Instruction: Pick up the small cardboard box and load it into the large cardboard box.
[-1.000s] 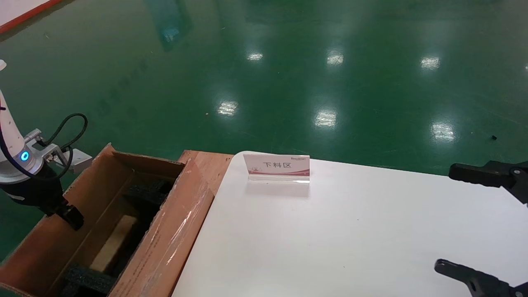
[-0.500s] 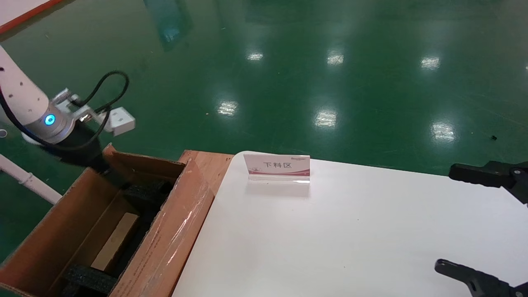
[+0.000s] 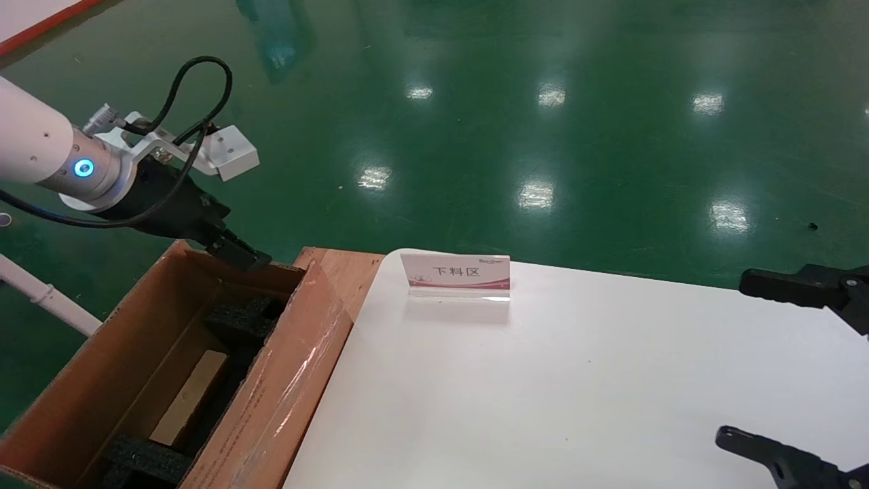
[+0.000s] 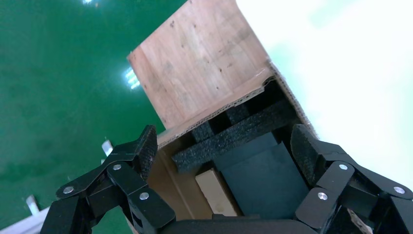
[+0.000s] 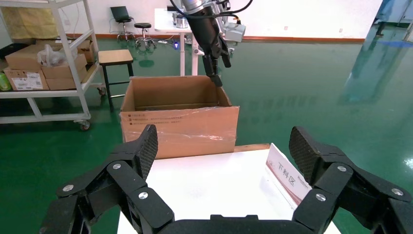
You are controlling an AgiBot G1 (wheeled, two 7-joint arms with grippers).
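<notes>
The large cardboard box (image 3: 285, 380) stands open left of the table, with clear tape on its near flap and black foam (image 3: 241, 316) inside. A pale tan flat carton, the small cardboard box (image 3: 190, 397), lies on its floor between the foam pieces; the left wrist view shows it too (image 4: 216, 192). My left gripper (image 3: 241, 255) hangs open and empty just above the box's far rim (image 4: 195, 63), apart from the carton. My right gripper (image 3: 753, 360) stays open and empty over the table's right edge.
A white table (image 3: 577, 394) carries a small standing sign (image 3: 456, 274) at its far left corner. A white pipe (image 3: 41, 295) runs left of the box. In the right wrist view a shelf with cartons (image 5: 44, 63) and a stool (image 5: 116, 57) stand beyond the box.
My left gripper has risen out of the large box and swung toward its far rim. The tan carton stays on the box floor. The right arm has not moved.
</notes>
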